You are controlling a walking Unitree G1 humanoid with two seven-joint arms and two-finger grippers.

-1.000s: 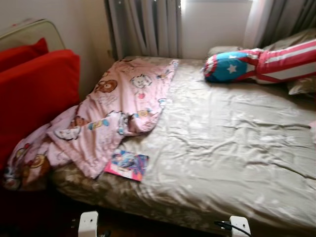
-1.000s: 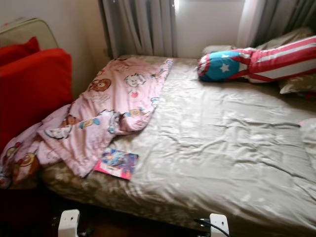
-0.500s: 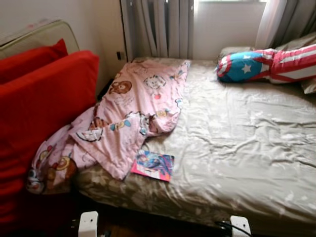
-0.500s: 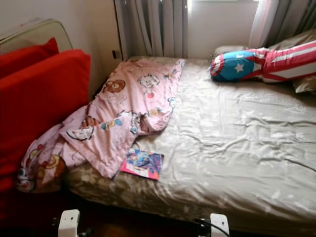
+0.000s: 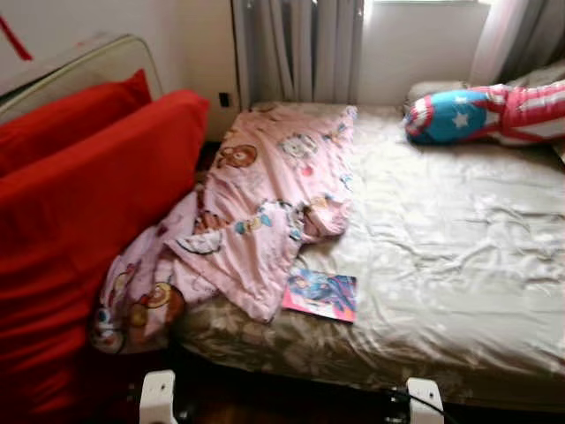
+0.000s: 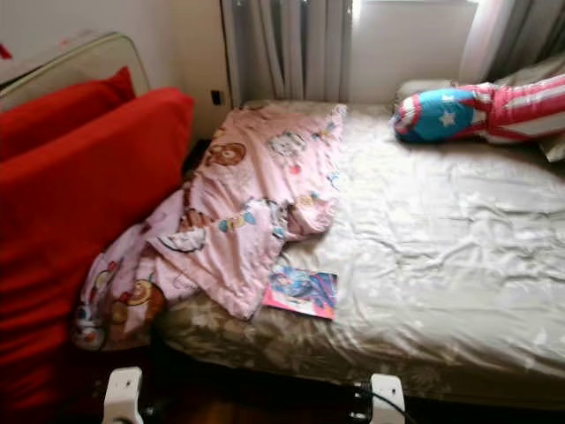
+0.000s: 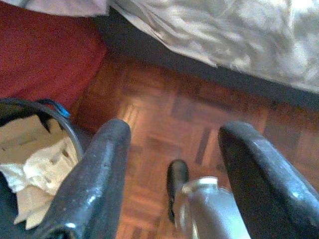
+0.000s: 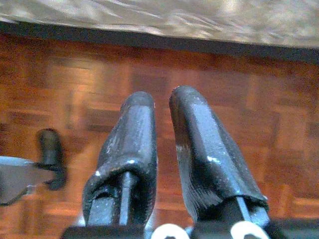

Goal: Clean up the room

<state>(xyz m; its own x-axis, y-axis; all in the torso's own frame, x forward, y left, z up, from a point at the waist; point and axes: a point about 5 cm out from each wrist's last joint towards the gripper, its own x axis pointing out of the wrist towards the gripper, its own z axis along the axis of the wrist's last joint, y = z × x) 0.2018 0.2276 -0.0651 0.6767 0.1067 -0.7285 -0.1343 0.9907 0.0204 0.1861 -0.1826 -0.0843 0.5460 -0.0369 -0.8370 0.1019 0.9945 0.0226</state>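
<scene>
My left gripper point(image 7: 172, 164) hangs spread and empty over the wood floor point(image 7: 164, 114); my right gripper point(image 8: 167, 149) hangs nearly closed, holding nothing. Ahead and above both, cleanup looks unstarted: the pink blanket point(image 5: 265, 208) sprawls off the bed point(image 5: 459, 238), the book point(image 5: 320, 294) at its edge.

**A bedroom in a home**

A bed point(image 5: 459, 256) with a rumpled beige sheet takes up most of the room, a pink cartoon-print blanket point(image 5: 265, 203) trailing off its side and a star-and-stripes pillow point(image 5: 481, 113) at its far end. Grey curtains point(image 5: 296, 49) hang behind it, and red cushions point(image 5: 79, 203) lean alongside. Parquet floor point(image 8: 239, 99) lies just beyond both claws, under the bed's edge. A magazine point(image 5: 320, 294) lies on the sheet.
</scene>
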